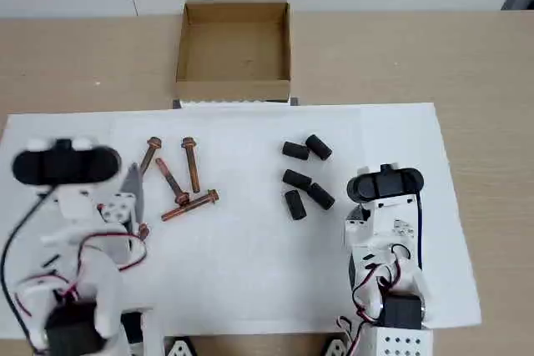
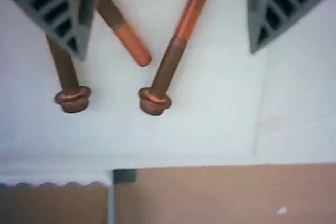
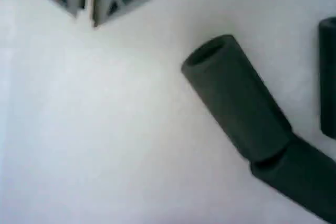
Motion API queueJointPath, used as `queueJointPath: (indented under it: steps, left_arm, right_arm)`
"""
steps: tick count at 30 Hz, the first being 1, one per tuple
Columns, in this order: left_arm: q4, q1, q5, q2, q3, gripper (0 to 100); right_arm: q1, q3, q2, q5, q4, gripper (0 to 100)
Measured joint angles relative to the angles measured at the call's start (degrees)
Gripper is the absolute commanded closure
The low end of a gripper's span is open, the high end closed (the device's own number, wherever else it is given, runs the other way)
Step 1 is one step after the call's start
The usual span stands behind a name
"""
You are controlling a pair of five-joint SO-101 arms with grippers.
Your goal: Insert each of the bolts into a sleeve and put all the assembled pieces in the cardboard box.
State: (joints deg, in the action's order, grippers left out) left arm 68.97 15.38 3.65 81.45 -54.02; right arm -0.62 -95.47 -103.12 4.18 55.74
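Several copper bolts (image 1: pixel 182 181) lie loose on the white sheet (image 1: pixel 250 264) at the left. Several black sleeves (image 1: pixel 304 177) lie apart from them at centre right. The cardboard box (image 1: pixel 236 89) stands beyond the sheet's far edge. My left gripper (image 2: pixel 167 50) hangs open over the bolts, one bolt (image 2: pixel 169 59) between its fingers (image 2: pixel 47 3) and another bolt (image 2: pixel 68 80) beside one finger. My right gripper (image 3: pixel 88 18) is shut on nothing above bare sheet, close to a sleeve (image 3: pixel 236 98) that touches a second sleeve (image 3: pixel 299 177).
Both arms' bases stand at the near table edge, the left arm (image 1: pixel 67 231) and the right arm (image 1: pixel 384 223). Bare sheet lies between the arms. Wooden table (image 1: pixel 484 56) surrounds the sheet. The box's front wall (image 2: pixel 220 195) rises past the bolts.
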Motion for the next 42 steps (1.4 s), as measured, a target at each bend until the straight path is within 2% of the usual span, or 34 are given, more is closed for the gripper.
queueJointPath:
  steps: [5,11,21,29,35,42]
  left_arm:
    - [0.18,1.49,0.00,-9.85,7.03,94]
    - [4.22,1.49,0.00,-14.42,10.37,99]
    - [11.52,1.49,0.00,-15.30,10.90,99]
    - [11.78,1.49,0.00,-15.47,10.90,99]
    - [11.78,1.49,0.00,-21.45,10.99,99]
    - [11.78,1.49,0.00,-28.75,10.99,99]
  right_arm:
    - [0.00,0.00,0.00,0.00,0.00,99.5]
    - [0.00,0.00,0.00,0.00,0.00,99.5]
    - [0.00,1.41,0.00,-1.05,1.41,99.5]
    - [1.58,15.47,1.23,-1.49,10.20,99.5]
    - [1.41,26.11,12.92,-1.41,12.75,99.5]
    - [1.49,40.44,33.49,-1.41,12.75,99.5]
